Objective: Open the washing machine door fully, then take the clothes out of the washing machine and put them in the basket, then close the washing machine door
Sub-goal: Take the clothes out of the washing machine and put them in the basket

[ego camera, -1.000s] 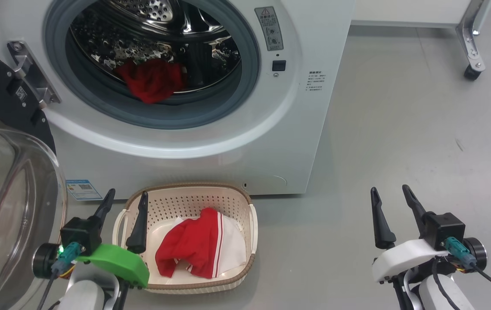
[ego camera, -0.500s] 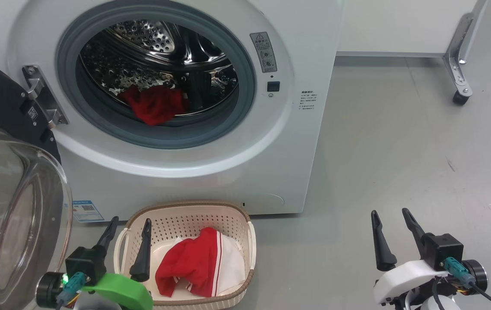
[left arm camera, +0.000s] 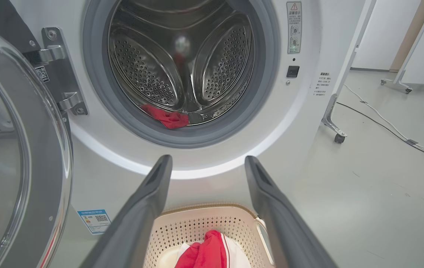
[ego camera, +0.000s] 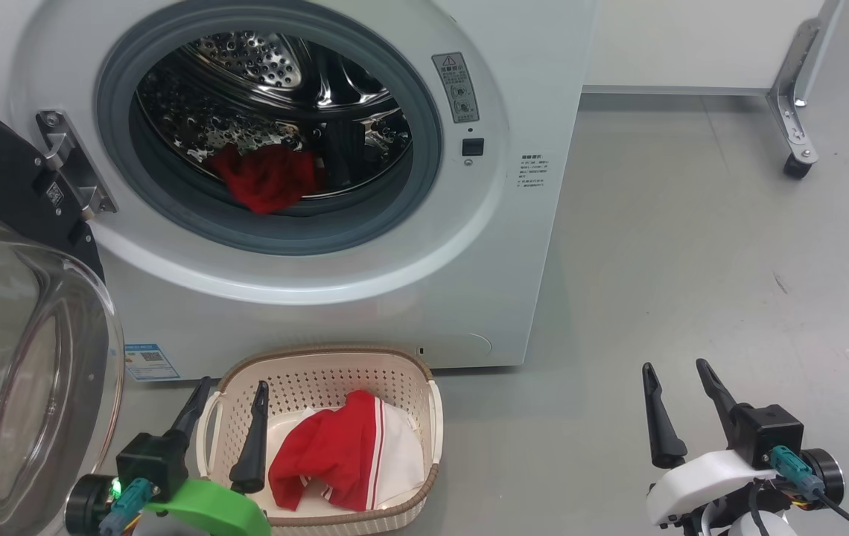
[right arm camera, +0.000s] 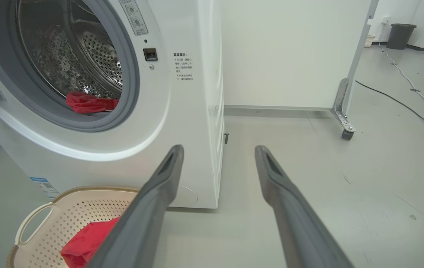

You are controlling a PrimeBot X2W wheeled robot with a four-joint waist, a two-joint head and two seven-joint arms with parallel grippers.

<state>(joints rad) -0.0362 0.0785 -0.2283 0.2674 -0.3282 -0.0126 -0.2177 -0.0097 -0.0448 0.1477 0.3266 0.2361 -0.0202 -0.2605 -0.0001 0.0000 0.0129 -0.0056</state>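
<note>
The white washing machine (ego camera: 469,246) fills the upper left of the head view, and its door (ego camera: 22,357) hangs swung wide open at the left, clear bowl window toward me. One red piece of the clothes (ego camera: 266,177) lies at the bottom front of the drum (left arm camera: 167,118) (right arm camera: 89,102). Another red and white garment (ego camera: 346,458) lies in the cream basket (ego camera: 320,365) on the floor below the drum mouth. Over the basket's left rim my left gripper (ego camera: 232,387) stands open and empty. To the right, above bare floor, my right gripper (ego camera: 675,366) is open and empty.
A white wheeled panel with a metal foot and castor (ego camera: 797,165) stands at the back right. A cable (right arm camera: 401,104) runs across the grey floor behind it, and a dark bin (right arm camera: 399,35) stands by the far wall.
The head camera has tilted up, so the whole picture has shifted down. The left gripper has drawn back a little toward me over the basket; the clothes lie as before.
</note>
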